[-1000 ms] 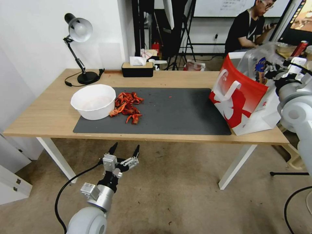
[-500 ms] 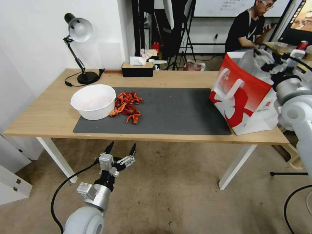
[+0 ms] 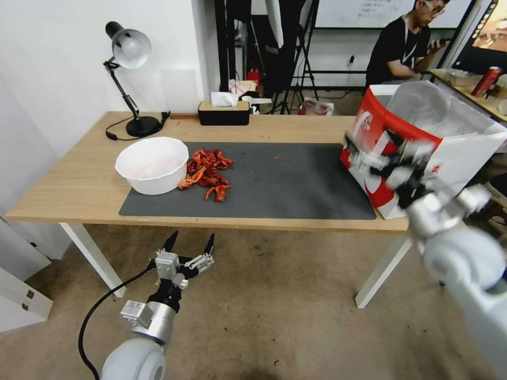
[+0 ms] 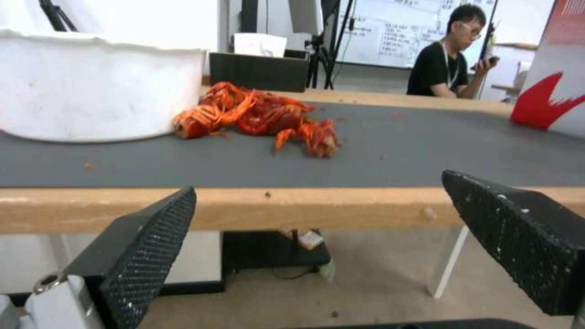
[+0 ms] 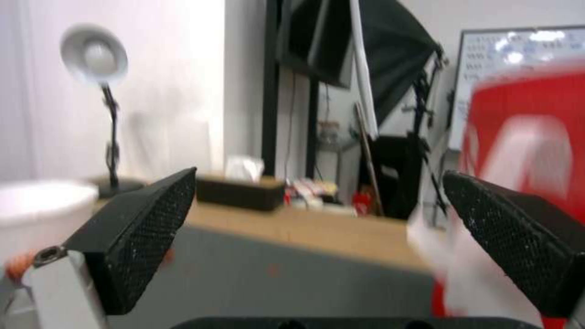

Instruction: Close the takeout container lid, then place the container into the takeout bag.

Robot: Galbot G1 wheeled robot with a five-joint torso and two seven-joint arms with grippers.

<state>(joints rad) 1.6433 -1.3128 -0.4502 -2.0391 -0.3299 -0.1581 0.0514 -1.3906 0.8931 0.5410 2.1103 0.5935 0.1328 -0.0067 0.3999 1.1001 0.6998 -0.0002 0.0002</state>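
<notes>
We see the right end effector (image 3: 377,158) held in the air in front of the red face of the takeout bag (image 3: 422,142), its fingers spread wide and gripping nothing (the right wrist view shows both black pads apart with only air between them). The bag stands upright at the right end of the table (image 3: 68,190), on the edge of the dark mat (image 3: 285,184), its mouth open and its silvery lining showing; from the right wrist view the bag (image 5: 524,137) sits just beside the right finger. We cannot tell whether the takeout container lies inside the bag.

The left end effector (image 3: 188,252) hangs low in front of the table, below its front edge, also released, its two fingers well apart (image 4: 146,246). Past them, on the mat, a white bowl (image 3: 152,164) sits with a heap of red crayfish shells (image 3: 207,173) touching its side. A desk lamp (image 3: 129,79) and a tissue box (image 3: 223,111) stand along the table's far edge.
</notes>
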